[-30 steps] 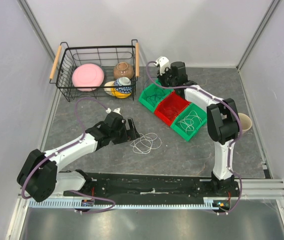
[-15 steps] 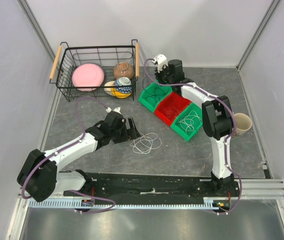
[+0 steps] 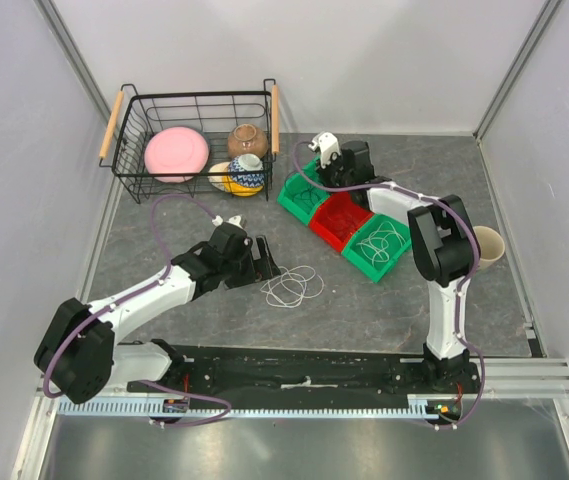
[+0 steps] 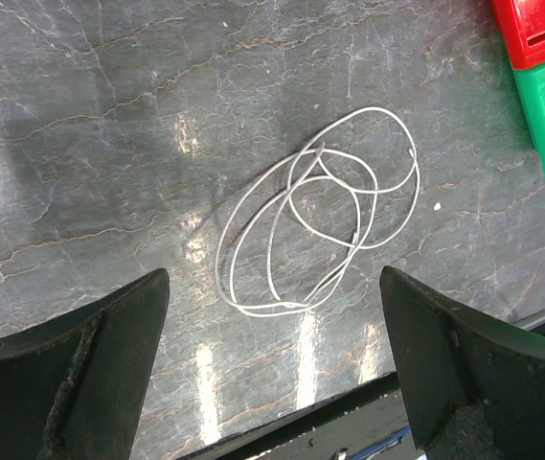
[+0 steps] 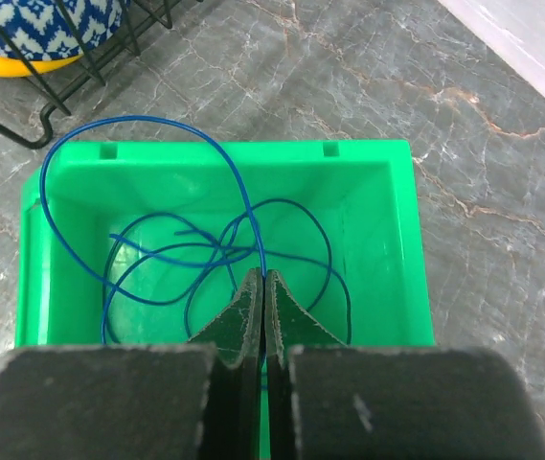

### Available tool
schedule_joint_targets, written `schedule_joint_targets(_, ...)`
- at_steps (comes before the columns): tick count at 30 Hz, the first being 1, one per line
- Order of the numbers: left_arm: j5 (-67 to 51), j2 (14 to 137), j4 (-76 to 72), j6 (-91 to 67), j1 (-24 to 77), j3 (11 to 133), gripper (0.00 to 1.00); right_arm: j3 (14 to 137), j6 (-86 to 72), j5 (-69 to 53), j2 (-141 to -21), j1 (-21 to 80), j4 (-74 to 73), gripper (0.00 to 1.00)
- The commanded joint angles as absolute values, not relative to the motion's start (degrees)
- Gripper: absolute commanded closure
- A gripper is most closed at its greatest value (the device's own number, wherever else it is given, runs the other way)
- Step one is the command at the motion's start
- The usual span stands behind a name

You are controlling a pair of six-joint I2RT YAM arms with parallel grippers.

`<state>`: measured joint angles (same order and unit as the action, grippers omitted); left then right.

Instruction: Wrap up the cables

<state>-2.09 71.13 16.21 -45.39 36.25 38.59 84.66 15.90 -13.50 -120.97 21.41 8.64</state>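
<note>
A white cable [image 3: 293, 286] lies in loose loops on the grey table, also in the left wrist view [image 4: 320, 206]. My left gripper [image 3: 267, 262] is open and empty, hovering just left of it, its fingers [image 4: 80, 374] wide apart. A blue cable [image 5: 205, 254] lies in loops in the far green bin [image 5: 387, 240]. My right gripper [image 5: 265, 280] is shut on a strand of the blue cable above this bin [image 3: 294, 200]. Another white cable [image 3: 382, 242] lies in the near green bin [image 3: 364, 262]. The red bin [image 3: 349, 215] sits between them.
A black wire basket [image 3: 129, 140] at the back left holds a pink plate [image 3: 176, 154] and bowls [image 3: 247, 172]. A beige cup [image 3: 488, 243] stands right of the bins. The black base rail [image 3: 304, 365] runs along the near edge.
My right gripper has moved slightly down over the far green bin. The left arm and the white cable have not moved.
</note>
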Motion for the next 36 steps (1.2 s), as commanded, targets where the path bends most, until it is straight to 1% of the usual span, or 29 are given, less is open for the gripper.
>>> schedule_joint_targets(1, -2.8, 71.4, 15.8, -46.8, 36.3, 40.4, 0.02, 81.3, 17.5, -14.4, -113.7, 21.4, 13.1, 1.0)
schedule_joint_targets(9, -3.3, 71.4, 15.4, -46.8, 36.3, 39.9, 0.02, 80.2, 19.7, -11.5, -112.1, 21.4, 11.8, 1.0)
schedule_joint_targets(20, -2.6, 70.9, 15.4, -46.5, 36.3, 39.5, 0.02, 78.9, 23.3, -4.4, -111.8, 21.4, 8.3, 1.0)
schedule_joint_targets(29, -2.8, 71.2, 15.4, -46.7, 36.3, 39.8, 0.03, 85.3, 23.9, -5.0, -117.2, 21.8, 5.0, 1.0)
schedule_joint_targets(36, -2.6, 70.6, 15.5, -46.8, 36.3, 39.6, 0.03, 88.9, 28.4, -1.6, -120.2, 23.9, 1.6, 1.0)
